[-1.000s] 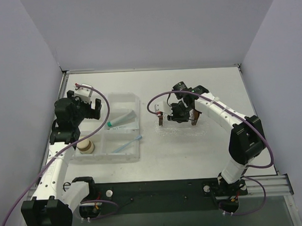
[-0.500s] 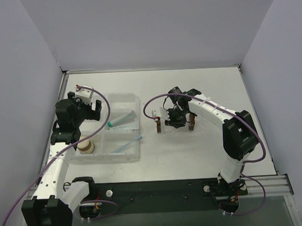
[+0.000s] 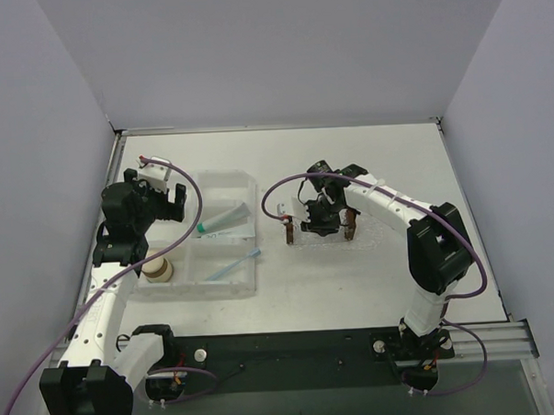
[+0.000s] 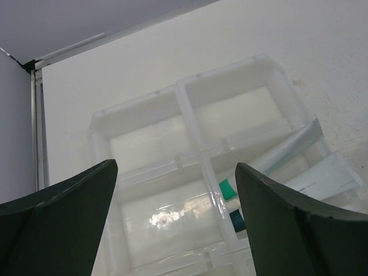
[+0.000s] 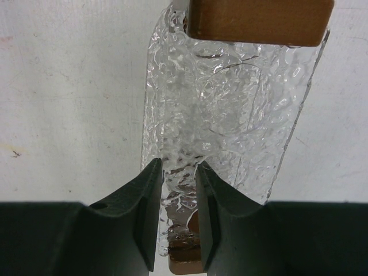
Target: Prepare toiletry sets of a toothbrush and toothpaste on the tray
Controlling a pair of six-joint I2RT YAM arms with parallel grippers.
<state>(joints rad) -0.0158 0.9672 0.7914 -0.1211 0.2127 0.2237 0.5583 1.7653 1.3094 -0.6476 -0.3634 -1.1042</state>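
Note:
The clear bumpy tray (image 3: 328, 236) with a brown block at each end lies on the table right of centre. My right gripper (image 3: 319, 218) is shut on its long rim; in the right wrist view the jaws (image 5: 178, 169) pinch the sparkly edge of the tray (image 5: 230, 98). A toothpaste tube (image 3: 222, 221) with a teal-green cap and the light-blue toothbrush (image 3: 233, 264) lie in the clear compartment box (image 3: 222, 178). My left gripper (image 3: 166, 203) is open and empty above the box's left side (image 4: 175, 167). Two tube caps (image 4: 230, 188) show at the right of the left wrist view.
A round beige jar (image 3: 155, 268) sits in the box's near-left compartment. The box (image 4: 190, 115) has several compartments with thin clear walls. Grey walls enclose the table on three sides. A purple cable (image 3: 285, 181) loops over the right arm.
My right gripper has shifted a little left and toward the near edge, taking the tray with it. The left arm has barely moved.

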